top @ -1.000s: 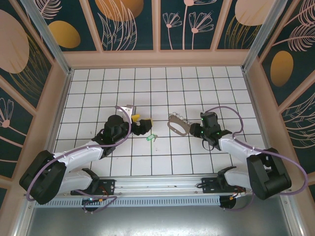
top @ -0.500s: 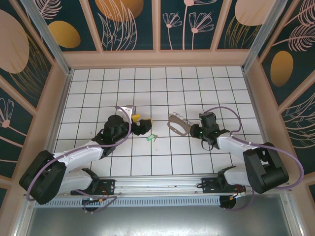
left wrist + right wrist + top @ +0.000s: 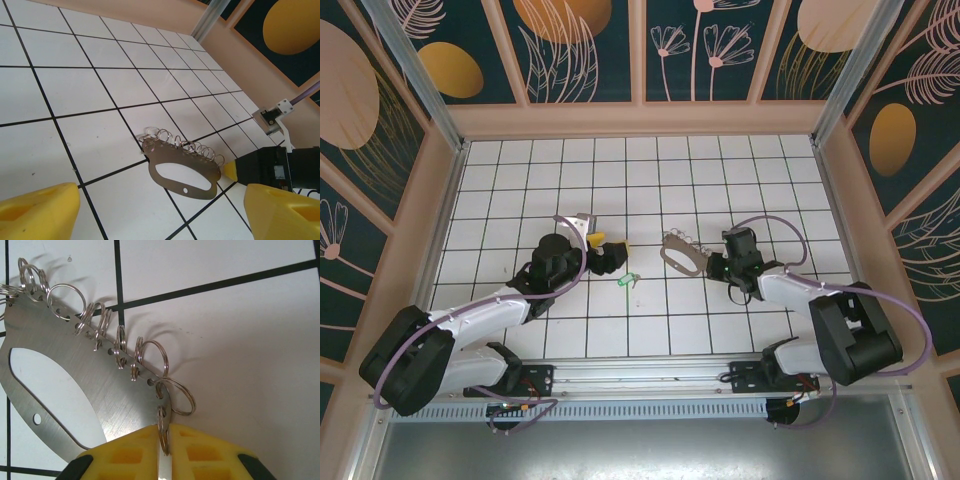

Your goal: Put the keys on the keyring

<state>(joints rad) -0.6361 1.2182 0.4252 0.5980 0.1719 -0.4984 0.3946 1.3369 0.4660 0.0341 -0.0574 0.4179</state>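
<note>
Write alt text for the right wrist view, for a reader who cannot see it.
The right gripper pinches the edge of the flat metal keyring, which lies on a white tiled table. Small split rings line the keyring's edge; one sits between the gripper's yellow fingers.

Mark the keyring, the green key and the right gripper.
keyring (image 3: 115, 395), right wrist view, on its flat metal plate.
green key (image 3: 626, 282), top external view, on its green part.
right gripper (image 3: 164, 432), right wrist view, midway between its yellow fingertips.
</note>
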